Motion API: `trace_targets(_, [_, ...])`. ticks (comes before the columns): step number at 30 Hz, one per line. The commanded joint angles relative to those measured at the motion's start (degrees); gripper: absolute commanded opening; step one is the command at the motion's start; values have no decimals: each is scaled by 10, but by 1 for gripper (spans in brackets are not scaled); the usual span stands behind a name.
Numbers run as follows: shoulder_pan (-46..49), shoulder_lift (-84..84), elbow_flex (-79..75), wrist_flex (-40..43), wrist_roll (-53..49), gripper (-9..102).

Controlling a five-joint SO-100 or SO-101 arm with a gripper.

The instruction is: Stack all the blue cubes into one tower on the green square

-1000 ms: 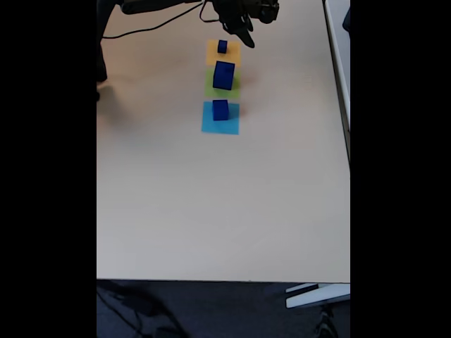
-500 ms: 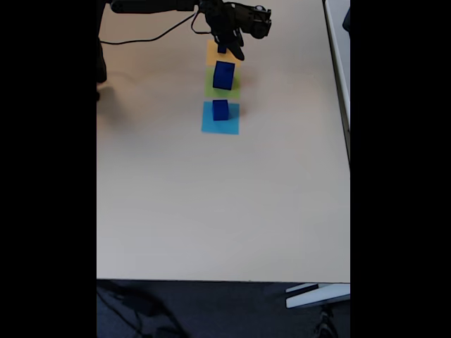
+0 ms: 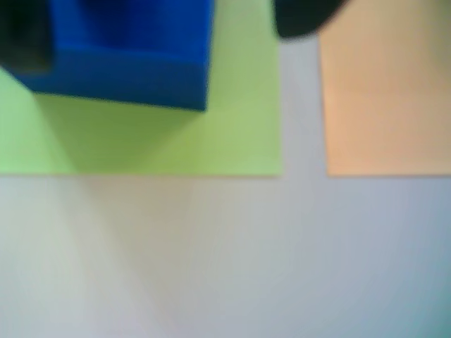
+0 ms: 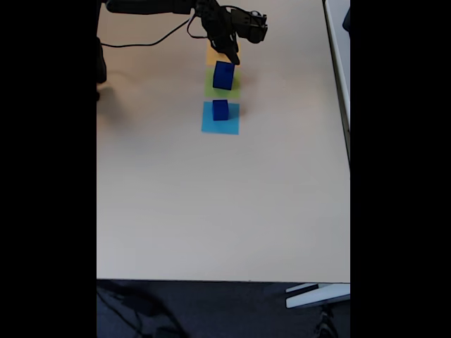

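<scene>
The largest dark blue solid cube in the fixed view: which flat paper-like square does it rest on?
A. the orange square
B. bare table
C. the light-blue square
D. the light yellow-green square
D: the largest dark blue solid cube sits on the light yellow-green square; a smaller dark blue cube occupies the light-blue square.

A smooth, matt beige tabletop [image 4: 211,204] is seen. Just below the matt black claw [image 4: 231,55], the large blue cube [image 4: 223,74] appears solid and slightly glossy, set on a flat, matt, paper-like green square [image 3: 232,134].
</scene>
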State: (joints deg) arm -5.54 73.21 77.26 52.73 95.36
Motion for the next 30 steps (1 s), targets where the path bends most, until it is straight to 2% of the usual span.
trace_targets(1, [3,58,-5,10,-7,15])
trace_targets(12, [9,58,-4,50,-27,14])
trace_targets(30, [22,66,27,47,-47,14])
